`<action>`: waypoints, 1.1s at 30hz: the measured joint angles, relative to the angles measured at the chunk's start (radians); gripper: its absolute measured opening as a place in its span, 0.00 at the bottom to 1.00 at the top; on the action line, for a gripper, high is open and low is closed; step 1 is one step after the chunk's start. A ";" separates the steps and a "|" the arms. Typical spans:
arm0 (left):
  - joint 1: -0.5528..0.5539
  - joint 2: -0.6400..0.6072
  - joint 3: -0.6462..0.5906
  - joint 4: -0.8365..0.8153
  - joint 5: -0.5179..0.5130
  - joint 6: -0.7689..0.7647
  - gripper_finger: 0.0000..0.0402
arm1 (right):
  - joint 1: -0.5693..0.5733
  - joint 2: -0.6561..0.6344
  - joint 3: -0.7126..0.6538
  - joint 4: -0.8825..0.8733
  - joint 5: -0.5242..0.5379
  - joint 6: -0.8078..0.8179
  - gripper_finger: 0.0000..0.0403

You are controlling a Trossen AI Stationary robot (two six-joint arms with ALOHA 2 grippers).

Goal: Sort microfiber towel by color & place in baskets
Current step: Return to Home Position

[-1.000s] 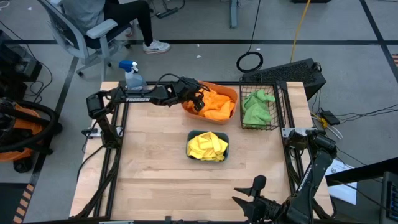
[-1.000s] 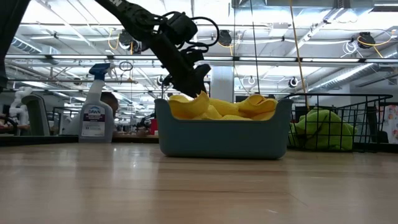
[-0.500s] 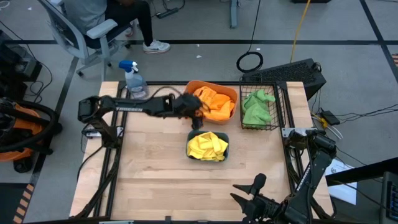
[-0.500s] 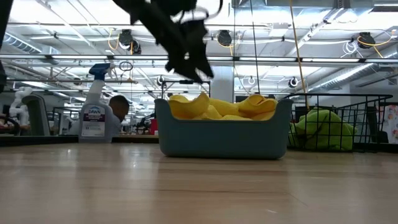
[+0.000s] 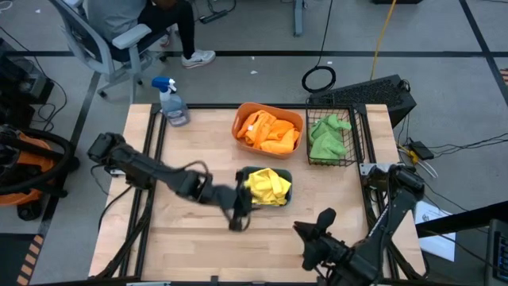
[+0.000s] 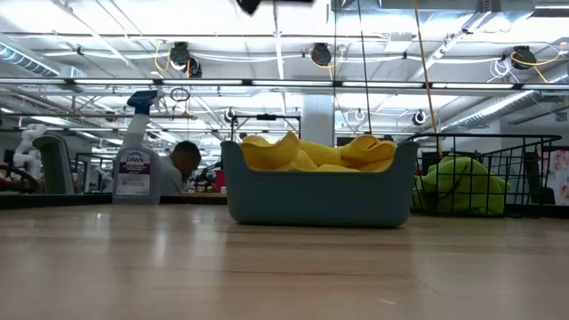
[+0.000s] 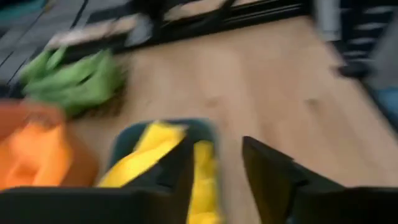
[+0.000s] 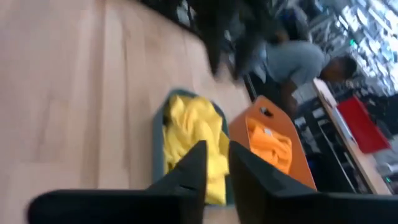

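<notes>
Swung left gripper [image 5: 236,219] away from orange tub [image 5: 296,119]; spread, empty. Yellow towels [image 5: 266,187] in teal tray [image 5: 289,191] just beside. Right gripper [image 5: 312,226] slightly parted.

Teal rectangular tray [image 5: 289,178] upright on the table, just beside the left gripper [image 5: 240,210] and directly ahead of it; filled with crumpled yellow towels [image 5: 264,186], heaped above the rim. Orange rounded tub [image 5: 238,125] farther off from the gripper, beyond the tray and apart from it; orange towels [image 5: 270,132] bunched inside. Black wire-mesh basket [image 5: 359,135] farthest from the gripper, just beside the tub; bright green towel [image 5: 327,138] crumpled within, count unclear.
</notes>
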 joint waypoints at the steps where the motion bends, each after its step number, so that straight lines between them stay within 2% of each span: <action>1: -0.024 0.000 0.000 0.011 0.001 0.020 0.31 | -0.008 0.000 0.000 -0.024 -0.017 0.011 0.13; 4: -0.070 0.000 0.000 0.019 0.001 0.050 0.18 | -0.023 0.000 0.000 -0.089 -0.039 0.041 0.03; 7: -0.079 0.000 -0.018 0.031 -0.004 0.049 0.06 | -0.032 -0.001 -0.010 -0.101 -0.037 0.056 0.02; 9: -0.077 0.000 -0.050 0.073 -0.005 0.031 0.02 | -0.036 -0.001 -0.030 -0.100 -0.038 0.079 0.02; 15: -0.071 0.000 -0.167 0.240 -0.007 0.021 0.04 | -0.038 -0.001 -0.166 0.011 -0.020 0.175 0.01; 18: -0.073 0.000 -0.199 0.273 -0.006 0.021 0.04 | -0.042 -0.001 -0.242 0.056 0.041 0.183 0.00; 22: -0.071 -0.012 -0.214 0.301 -0.006 0.034 0.04 | -0.076 -0.001 -0.339 0.063 0.118 0.313 0.00; 25: -0.071 -0.030 -0.214 0.307 -0.007 0.034 0.04 | -0.104 -0.001 -0.412 0.165 0.171 0.375 0.00; 28: -0.073 -0.046 -0.214 0.305 -0.006 0.023 0.04 | -0.130 -0.001 -0.447 0.365 0.146 0.243 0.00; 33: -0.087 -0.051 -0.214 0.298 -0.006 0.024 0.04 | -0.155 -0.009 -0.434 0.772 -0.078 -0.202 0.00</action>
